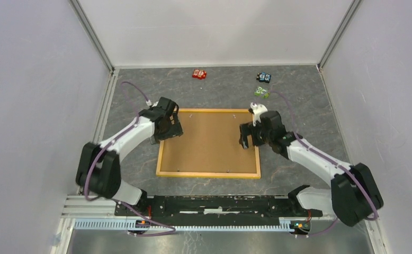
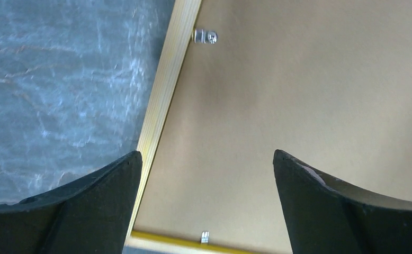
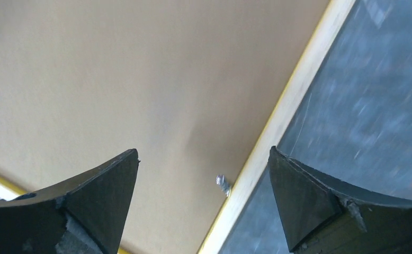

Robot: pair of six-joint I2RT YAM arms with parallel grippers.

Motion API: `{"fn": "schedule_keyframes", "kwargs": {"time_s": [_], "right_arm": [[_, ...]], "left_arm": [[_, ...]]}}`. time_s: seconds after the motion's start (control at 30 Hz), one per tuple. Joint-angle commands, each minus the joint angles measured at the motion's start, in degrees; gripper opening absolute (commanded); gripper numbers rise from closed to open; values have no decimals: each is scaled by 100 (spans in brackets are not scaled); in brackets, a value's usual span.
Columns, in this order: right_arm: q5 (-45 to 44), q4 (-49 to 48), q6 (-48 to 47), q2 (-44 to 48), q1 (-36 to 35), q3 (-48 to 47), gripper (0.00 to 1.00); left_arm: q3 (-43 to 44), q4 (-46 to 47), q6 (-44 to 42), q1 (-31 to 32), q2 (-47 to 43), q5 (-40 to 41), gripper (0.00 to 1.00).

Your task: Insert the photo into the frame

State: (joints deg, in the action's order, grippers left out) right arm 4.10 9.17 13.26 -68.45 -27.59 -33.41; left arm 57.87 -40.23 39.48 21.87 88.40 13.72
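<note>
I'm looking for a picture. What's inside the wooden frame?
A plain brown backing board fills the frame, small metal clips at its edges. Anything beneath the board is hidden.

The frame [image 1: 209,174] has yellow-orange rails with silver clips [image 2: 205,36] around a plain brown backing board [image 1: 209,140]. The desk [image 1: 299,100] is dark grey with pale marbled veining. On its far side lie a red object [image 1: 199,73], a blue-and-black object [image 1: 264,78] and a green object [image 1: 261,92]. The left arm [image 1: 124,135] and right arm [image 1: 315,156] are white with black joints and purple cables [image 1: 132,87]. The left end effector [image 2: 205,153] and right end effector [image 3: 203,150] are black.
</note>
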Motion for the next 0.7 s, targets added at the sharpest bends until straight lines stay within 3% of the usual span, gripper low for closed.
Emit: {"fn": "schedule_keyframes", "kwargs": {"time_s": [0.0, 0.1, 0.33, 0.5, 0.67], "right_arm": [[-178, -4, -639, -874, 107, -1303, 98], [140, -309, -681, -1537, 130, -2113, 98], [498, 52, -796, -3413, 349, -4248, 96], [1021, 208, -702, -4390, 487, -5152, 94], [1469, 208, -539, -4968, 574, -5468, 92]], "left_arm": [[-492, -80, -70, 155, -1253, -4, 99], [-936, 8, -48, 556, -1900, -663, 99], [-1931, 538, 286, 1772, -2781, -2075, 98], [-2464, 1096, 665, 2349, -2689, -2684, 97], [-2601, 1554, 726, 2662, -2141, -3022, 98]]}}
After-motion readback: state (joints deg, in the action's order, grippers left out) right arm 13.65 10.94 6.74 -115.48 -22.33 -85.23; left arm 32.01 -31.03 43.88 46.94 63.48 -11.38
